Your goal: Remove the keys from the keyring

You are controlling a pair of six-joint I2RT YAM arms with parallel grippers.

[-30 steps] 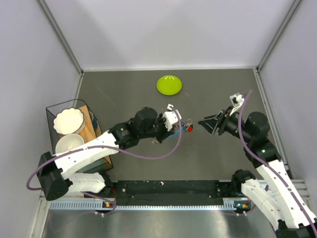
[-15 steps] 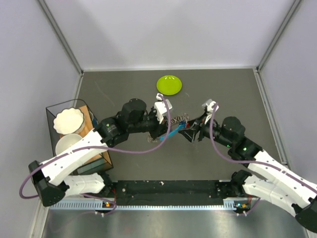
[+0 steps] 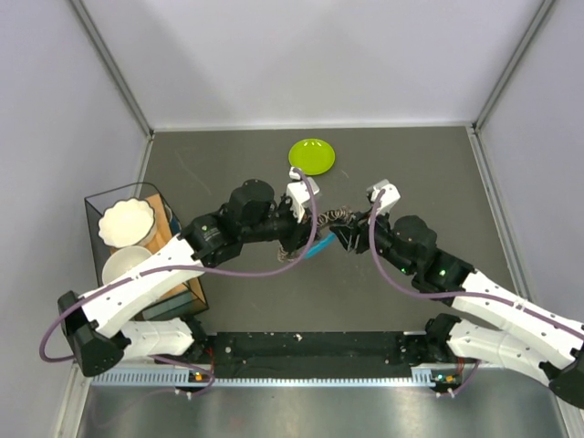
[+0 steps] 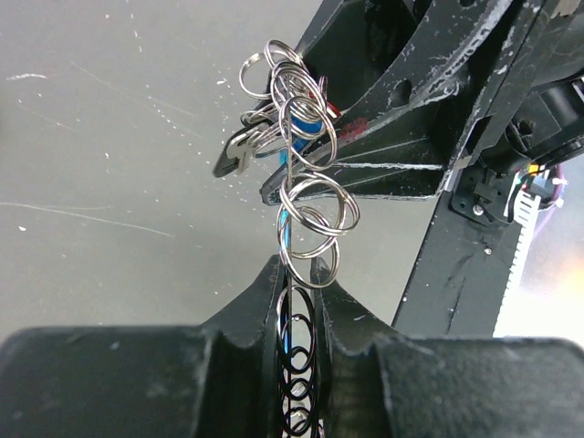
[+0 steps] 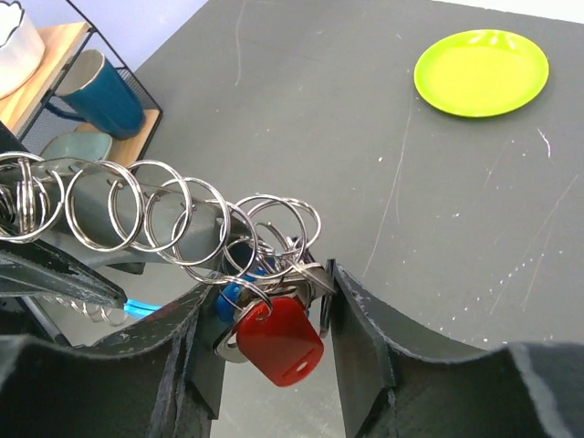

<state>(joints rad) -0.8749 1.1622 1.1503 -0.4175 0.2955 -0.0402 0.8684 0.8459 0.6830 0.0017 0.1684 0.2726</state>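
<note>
Tabletop (image 3: 228, 164): dark grey
Left gripper (image 4: 297, 283): pinching keyring (image 4: 306, 196), mid-table
Right gripper (image 5: 269, 310): narrow around keys (image 5: 278, 342); grip unclear

1. You have a lime-green plate (image 3: 311, 156) lying flat at the far middle of the dark grey table (image 3: 411, 173).
2. At your left edge stands a black wire rack (image 3: 137, 194) holding two white bowls (image 3: 125, 221) (image 3: 127, 265).
3. In the right wrist view, you see a teal mug (image 5: 94, 94) on the rack's wooden shelf (image 5: 46, 64).

keyring (image 4: 308, 146) lower links hidden inside left pincer (image 4: 298, 272), blue key (image 5: 235, 294) behind red key (image 5: 278, 339)
</note>
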